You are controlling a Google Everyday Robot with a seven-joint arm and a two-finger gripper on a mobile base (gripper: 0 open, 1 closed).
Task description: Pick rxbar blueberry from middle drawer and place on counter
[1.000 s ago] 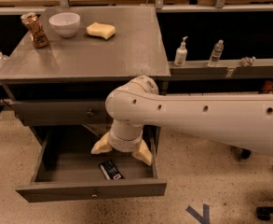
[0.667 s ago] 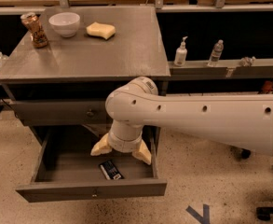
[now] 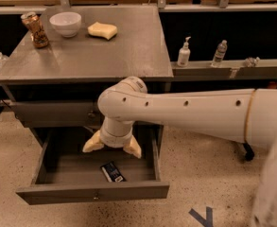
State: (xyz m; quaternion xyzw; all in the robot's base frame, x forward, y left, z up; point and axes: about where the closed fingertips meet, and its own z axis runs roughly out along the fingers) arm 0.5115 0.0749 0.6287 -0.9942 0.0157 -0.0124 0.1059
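Rxbar blueberry (image 3: pixel 113 172): dark wrapper w/ white print, lying flat and slightly skewed on the floor of the middle drawer (image 3: pixel 93 192), near the drawer's front wall, about mid-width. The drawer is pulled fully out, interior in plain view, and the bar is the only item seen in it.

Gripper (image 3: pixel 113 148): hangs inside the drawer opening, just behind and above the bar, pointing down. Jaws spread wide w/ nothing btwn them; the pale fingers (image 3: pixel 93 144) flare out either side. The bar sits just fwd of the gap and doesn't look touched. The white arm (image 3: pixel 185 112) reaches in from the picture-right side of the drawer, its wrist blocking the drawer's back edge.

Directly above the drawer is another grey drawer front (image 3: pixel 57 113), then the counter (image 3: pixel 128 56), broad grey top w/ worn streaks. On the counter, well above and back from the drawer: white bowl (image 3: pixel 65 22), yellow sponge (image 3: pixel 102 30) beside it, and a can (image 3: pixel 35 30) on the bowl's other side.

Up and picture-right of the drawer: narrow grey ledge (image 3: pixel 251 69) w/ a pump bottle (image 3: pixel 184 53) and a water bottle (image 3: pixel 219 53).
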